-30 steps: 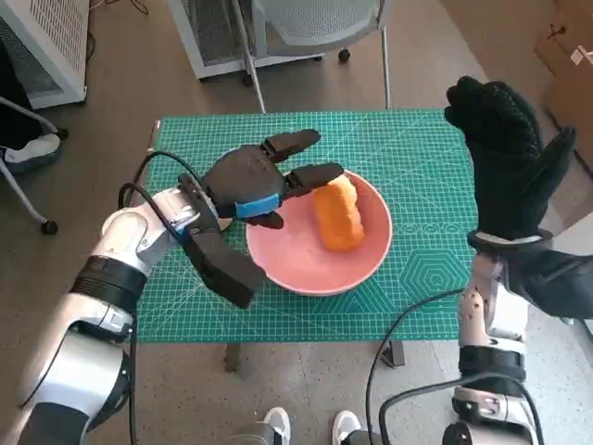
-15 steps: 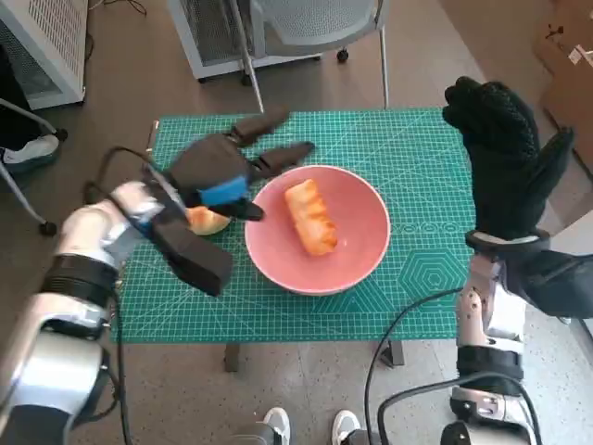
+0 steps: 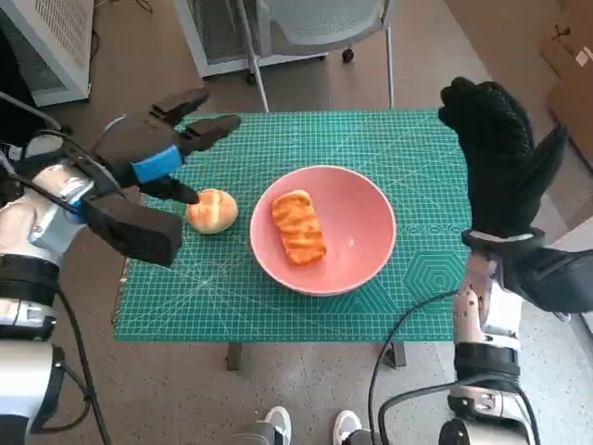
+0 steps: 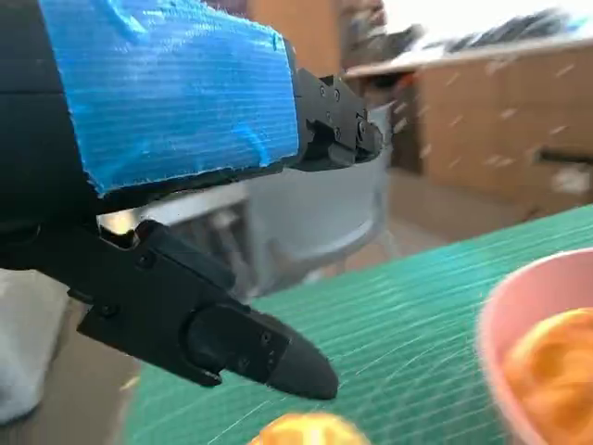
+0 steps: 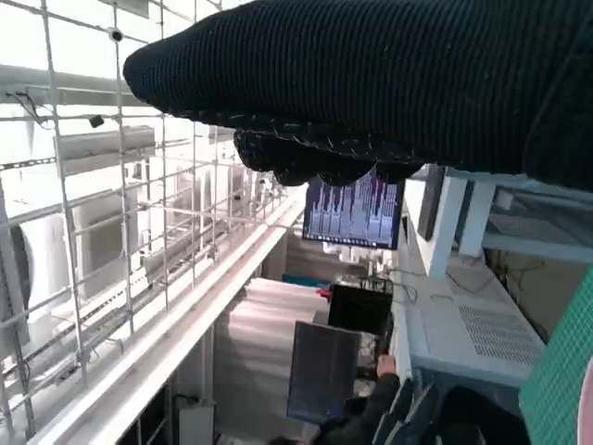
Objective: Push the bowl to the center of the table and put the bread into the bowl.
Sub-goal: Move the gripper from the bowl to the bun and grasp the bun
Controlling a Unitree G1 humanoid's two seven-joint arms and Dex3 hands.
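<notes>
Fingers (image 3: pixel 199 130) of the left hand (image 3: pixel 153 148) spread above an unlabelled bun (image 3: pixel 212 210).

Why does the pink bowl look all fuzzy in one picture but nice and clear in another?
In the left wrist view the pink bowl sits at the picture's edge, blurred by the hand's motion; the room behind is blurry too. In the head view the same bowl is sharp, with the long orange bread showing clear stripes.
</notes>
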